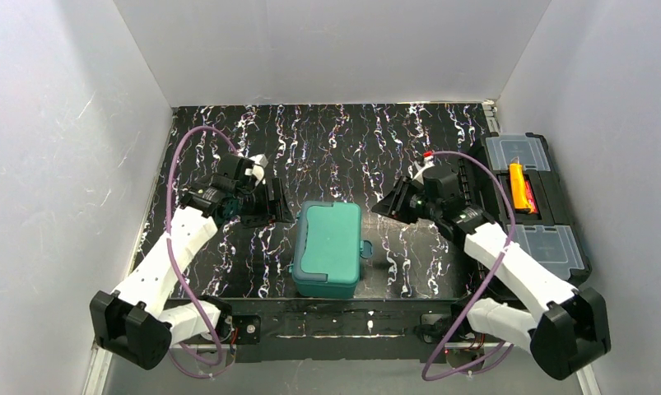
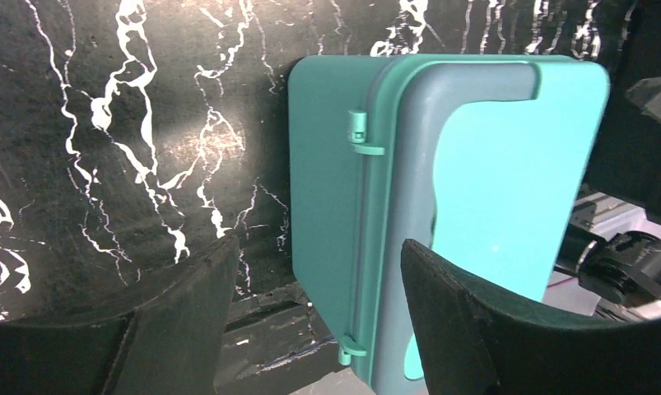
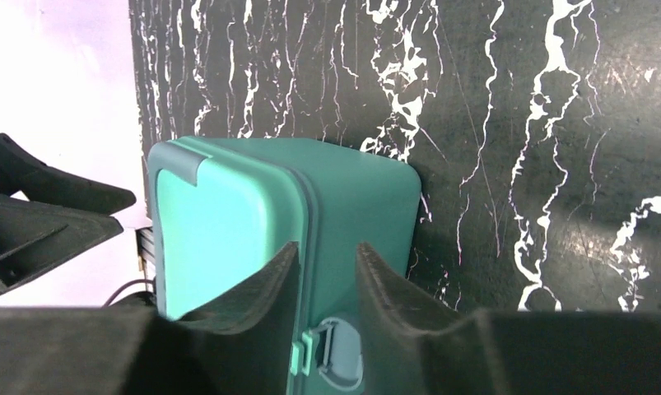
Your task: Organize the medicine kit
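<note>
White panel walls box in a black tabletop veined with white marbling. At the right edge of the top view lies a large black plastic toolbox with clear compartment lids. The small teal-green rectangular plastic medicine kit sits low in the centre of that view, lid down, its latch facing right. The left gripper hangs just left of the kit's upper end, jaws spread wide and holding nothing. The right gripper hovers at the kit's upper right, apart from it — jaws parted by a narrow gap, nothing between them. Its wrist view shows the latch low in the frame. The risk, as I judge it: nothing pins the kit down, so a tug on the latch could drag or tip the whole box rather than free the lid — and so narrow a gap may miss the small tab.
</note>
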